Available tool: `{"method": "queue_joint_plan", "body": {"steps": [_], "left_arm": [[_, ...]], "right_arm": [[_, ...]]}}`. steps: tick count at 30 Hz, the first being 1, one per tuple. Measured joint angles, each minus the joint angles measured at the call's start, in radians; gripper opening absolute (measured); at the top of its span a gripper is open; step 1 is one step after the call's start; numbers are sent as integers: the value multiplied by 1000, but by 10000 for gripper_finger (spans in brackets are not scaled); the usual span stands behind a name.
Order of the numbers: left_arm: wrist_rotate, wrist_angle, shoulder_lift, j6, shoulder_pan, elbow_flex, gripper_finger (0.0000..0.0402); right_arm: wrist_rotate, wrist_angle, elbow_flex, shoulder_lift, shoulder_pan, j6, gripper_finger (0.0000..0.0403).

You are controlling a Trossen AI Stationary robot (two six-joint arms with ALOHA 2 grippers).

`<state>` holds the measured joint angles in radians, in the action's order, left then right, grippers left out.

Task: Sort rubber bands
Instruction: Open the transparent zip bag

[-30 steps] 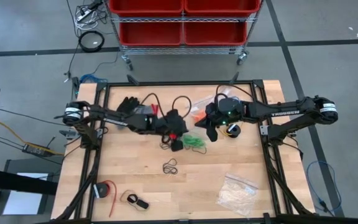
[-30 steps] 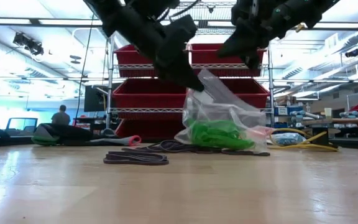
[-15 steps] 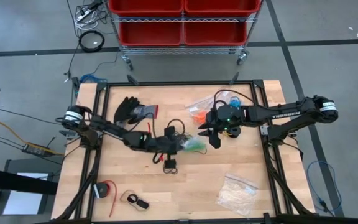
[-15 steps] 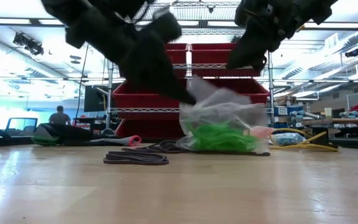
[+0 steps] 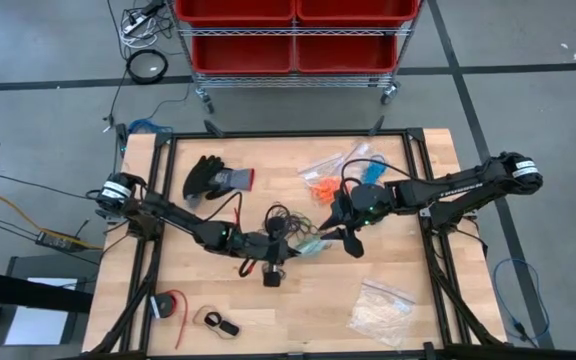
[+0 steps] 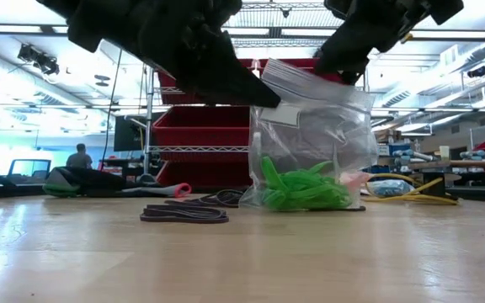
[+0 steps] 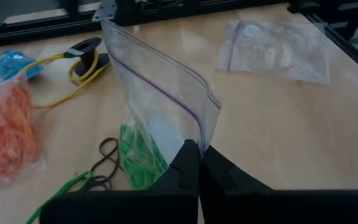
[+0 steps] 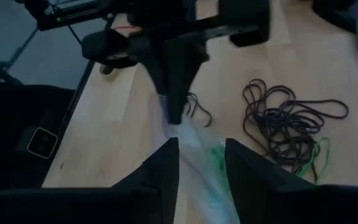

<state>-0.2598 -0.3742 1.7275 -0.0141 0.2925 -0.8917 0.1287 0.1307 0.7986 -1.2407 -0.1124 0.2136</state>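
clear bag [image 6: 310, 126] with a purple zip line, holding bright green rubber bands [image 6: 297, 189]. loose black rubber bands [image 8: 288, 127] on pale wood table [image 5: 218, 300]. orange bands [image 7: 8, 127] in another clear bag; yellow cable [image 7: 73, 78].

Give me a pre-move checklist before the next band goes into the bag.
1. Left tool shut on the clear bag at its rim: ok.
2. Right tool fingers apart over the bag's rim, not clamped on it: ok.
3. Bag upright, green bands settled at its bottom: ok.
4. Bag mouth open wide enough to take a band: cannot tell.
5. Loose black bands in plain sight on the table: ok.
6. Right tool carrying a band: not ok, nothing visible between its fingers.
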Motion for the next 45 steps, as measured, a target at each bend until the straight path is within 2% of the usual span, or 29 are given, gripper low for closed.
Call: {"method": "queue_joint_plan", "body": {"steps": [9,20,27,32,39,45], "left_arm": [[3,-20,0,-20,4,0,1],[2,-28,0,-47,4,0,1],[2,-26,0,-51,4,0,1],[2,-25,0,-65,4,0,1],[2,-23,0,-69,4,0,1],[2,-25,0,-69,4,0,1]], "right_arm": [[8,3,0,-34,-31,27,114],[31,-83,0,-178,-52,74,114],[25,-176,0,-175,-52,74,114],[82,-260,0,-170,-52,96,114],[83,-257,0,-169,-69,103,111],[45,-258,0,-169,-91,107,111]]}}
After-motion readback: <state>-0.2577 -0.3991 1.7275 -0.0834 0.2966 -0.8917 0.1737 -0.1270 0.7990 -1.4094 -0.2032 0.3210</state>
